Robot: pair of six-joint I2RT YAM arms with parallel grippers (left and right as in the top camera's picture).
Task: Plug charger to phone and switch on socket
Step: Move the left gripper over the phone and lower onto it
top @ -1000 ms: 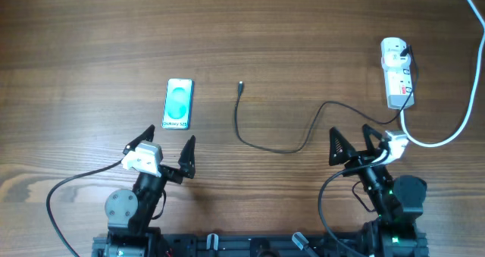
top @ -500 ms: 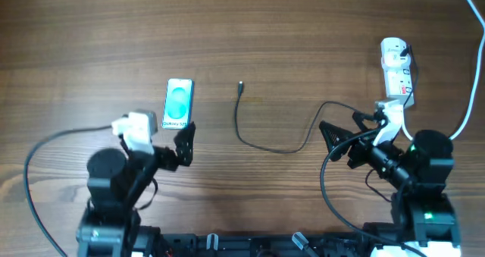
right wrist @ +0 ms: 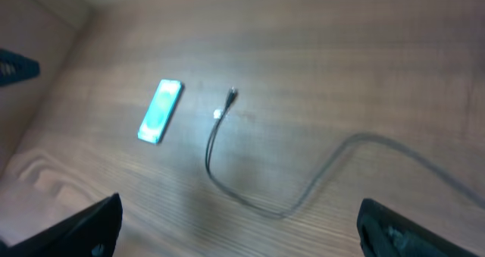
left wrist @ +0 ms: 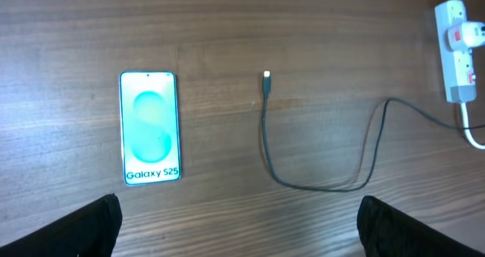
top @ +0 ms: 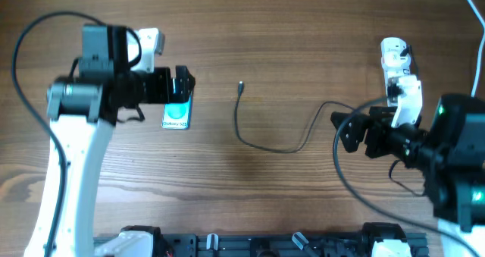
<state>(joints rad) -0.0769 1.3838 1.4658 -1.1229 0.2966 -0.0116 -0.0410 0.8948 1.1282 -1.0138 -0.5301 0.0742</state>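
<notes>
The table (top: pixel 303 29) is viewed squarely from above in the overhead view, and its full width is covered. From the left wrist, the wood is looked down on almost vertically from well above, so that the phone (left wrist: pixel 149 127), the charger (left wrist: pixel 265 113) and the socket (left wrist: pixel 457 52) are all taken in. The right wrist view is angled obliquely across the table and is blurred. The phone and charger are shared by all three views.

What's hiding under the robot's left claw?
The phone lies on the table below the open left gripper. From overhead the gripper covers its top half; the left wrist camera shows it whole.
</notes>
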